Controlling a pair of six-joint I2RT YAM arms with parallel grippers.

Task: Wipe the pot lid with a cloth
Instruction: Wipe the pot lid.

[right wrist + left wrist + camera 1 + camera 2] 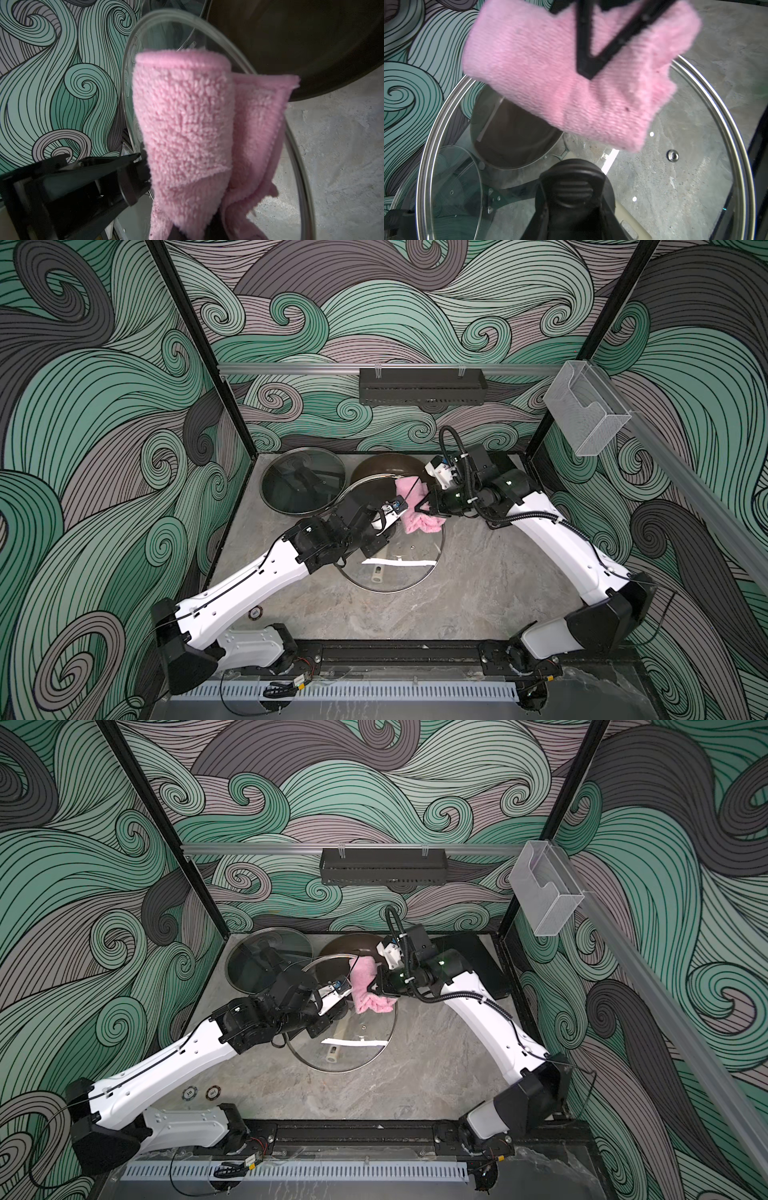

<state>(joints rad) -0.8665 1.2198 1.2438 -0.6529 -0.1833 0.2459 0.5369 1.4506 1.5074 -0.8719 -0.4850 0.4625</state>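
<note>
Wave-patterned walls, green and grey, box in a grey marbled desk (478, 605). Both arms reach in from 6 o'clock and meet near the middle.

Pot lid (411, 547): clear glass with a steel rim, the largest thing on the desk. It sits just past centre toward 12 and is tilted, with its far rim up over the pan. Cannot tell whether the near rim rests on the desk. Left claw (574, 194) is clamped tight on the lid's black knob (574, 176) and steadies it.

Second glass lid (303, 485) lies flat at 11 o'clock. Dark pan (386, 468) is at 12, behind the held lid. Neither is in either claw.

Cloth (419, 524): pink, fluffy, folded into a thick wad. Right claw (422, 506) is pinched down on it, with the wad against the knob side of the glass at the lid's 1 o'clock, close to the rim. Looks to be touching.

Two poker chips (189, 1092) sit at 7 o'clock beside the left arm.

Progress, judged:
- Lid is gripped and presented, cloth is in hand and on the glass, so wiping looks under way.
- Only the far-right sector is covered now.
- Fine specks show toward the near side in the left wrist view. Cannot tell whether they are on the glass or on the desk beneath.
- Left to do: sweep round the knob and across the near half. Nothing shows the underside being reached.
</note>
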